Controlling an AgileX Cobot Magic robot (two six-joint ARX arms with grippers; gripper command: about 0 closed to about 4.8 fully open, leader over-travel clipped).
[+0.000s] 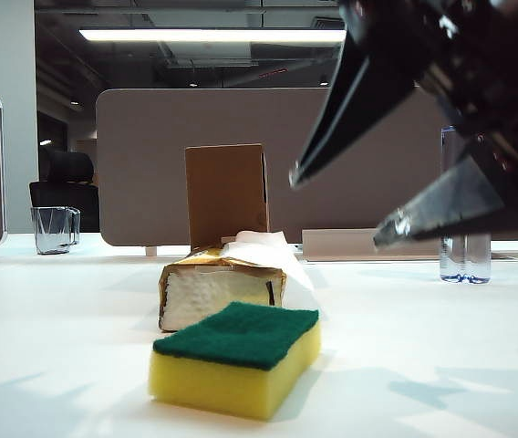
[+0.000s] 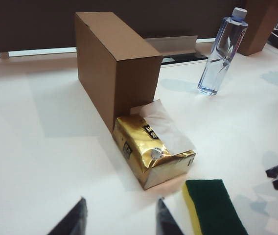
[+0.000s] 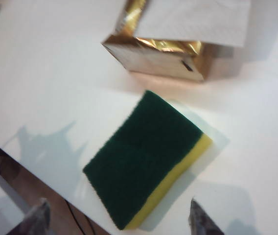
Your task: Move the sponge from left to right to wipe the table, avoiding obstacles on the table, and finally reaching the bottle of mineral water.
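Currently, the rectangular yellow foam sponge with its dark green scouring face up (image 1: pixel 238 358) lies flat on the plain white tabletop (image 1: pixel 49 365), untouched by either arm. Just behind it, near but apparently not touching, is the gold-and-white soft tissue pack (image 1: pixel 221 285) with a white tissue pulled out, and behind that the upright brown cardboard box (image 1: pixel 227 194); together these form the obstacles. The tall clear plastic bottle of mineral water (image 2: pixel 222 50) stands well apart on the far right side.

The right gripper (image 3: pixel 117 219) is held above the sponge with its fingers spread wide apart and empty, the sponge lying between and beyond the two tips in the right wrist view. The left gripper (image 2: pixel 120 218) hangs empty high above the table, well away from the sponge, its fingers partly apart, and takes no part in the step.

The step in hand is judged to be the grasp. It would be done well if the right gripper were lowered straight over the sponge's middle, the fingers being set across the two long yellow sides so that the block is squeezed evenly. A low grip should be sought, so that the sponge stays flat on the table when pushed. The tissue pack should be left undisturbed during the descent, and the wiping path is best planned along the near side of it toward the bottle.
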